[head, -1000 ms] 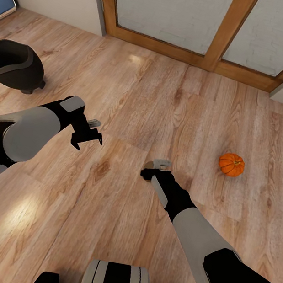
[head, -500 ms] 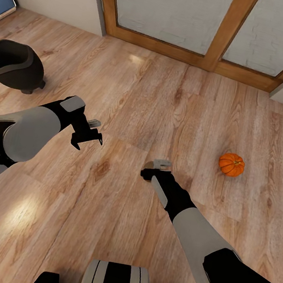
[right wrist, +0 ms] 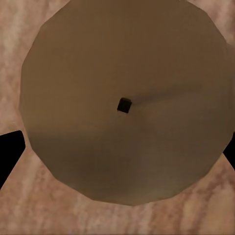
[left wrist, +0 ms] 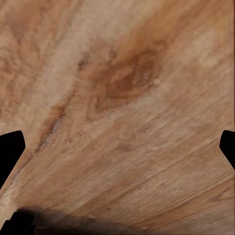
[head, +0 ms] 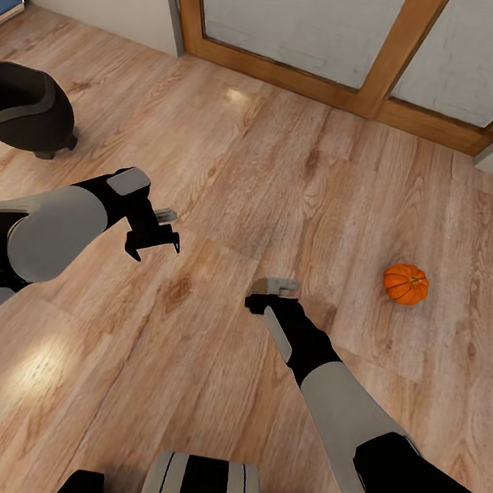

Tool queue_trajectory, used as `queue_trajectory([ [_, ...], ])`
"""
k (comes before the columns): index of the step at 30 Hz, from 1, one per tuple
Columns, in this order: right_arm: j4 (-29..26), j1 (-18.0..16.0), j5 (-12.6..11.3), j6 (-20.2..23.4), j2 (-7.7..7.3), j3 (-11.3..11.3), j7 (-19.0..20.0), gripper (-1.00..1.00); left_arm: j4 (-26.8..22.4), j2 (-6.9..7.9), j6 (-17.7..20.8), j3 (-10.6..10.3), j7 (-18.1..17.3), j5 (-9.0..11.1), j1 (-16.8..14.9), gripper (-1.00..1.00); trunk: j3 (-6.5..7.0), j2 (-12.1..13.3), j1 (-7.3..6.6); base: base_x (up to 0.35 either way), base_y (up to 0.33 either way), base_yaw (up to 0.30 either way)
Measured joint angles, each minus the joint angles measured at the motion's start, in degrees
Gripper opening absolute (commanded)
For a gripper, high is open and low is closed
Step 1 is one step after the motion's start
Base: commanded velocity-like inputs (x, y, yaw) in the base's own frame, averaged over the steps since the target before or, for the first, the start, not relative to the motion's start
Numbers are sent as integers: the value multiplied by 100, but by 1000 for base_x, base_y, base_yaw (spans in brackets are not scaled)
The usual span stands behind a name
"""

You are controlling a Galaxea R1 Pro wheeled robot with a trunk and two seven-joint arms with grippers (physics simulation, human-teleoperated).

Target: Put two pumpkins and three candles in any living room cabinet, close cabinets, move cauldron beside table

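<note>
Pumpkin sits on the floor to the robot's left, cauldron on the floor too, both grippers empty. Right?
Not quite: the pumpkin lies to the robot's right, beyond the right gripper, as the head view shows. The cauldron does stand on the floor, at the left, and the right gripper holds a candle while the left gripper holds nothing.

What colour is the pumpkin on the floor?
Bright orange with darker ribs, a dark stem on the pumpkin; best seen in the head view.

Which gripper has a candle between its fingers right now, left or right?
The right gripper: its wrist view looks straight down on a round grey candle with a dark wick between the fingertips. The left gripper has bare floor between its fingertips.
</note>
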Motion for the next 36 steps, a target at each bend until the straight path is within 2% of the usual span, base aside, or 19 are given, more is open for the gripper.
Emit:
queue_trajectory([
  [5,-4,2,-7,-5,0,0,4,100,0,-2,1,-1,-7,1,0,100,0,0,0,0,0,0],
  [6,-4,0,-4,-6,0,0,3,-100,0,-2,1,-1,-6,0,0,100,0,0,0,0,0,0],
  [36,30,8,-8,-100,0,13,-1,-100,0,-3,1,-1,-3,3,0,100,1,-1,-1,0,0,0],
])
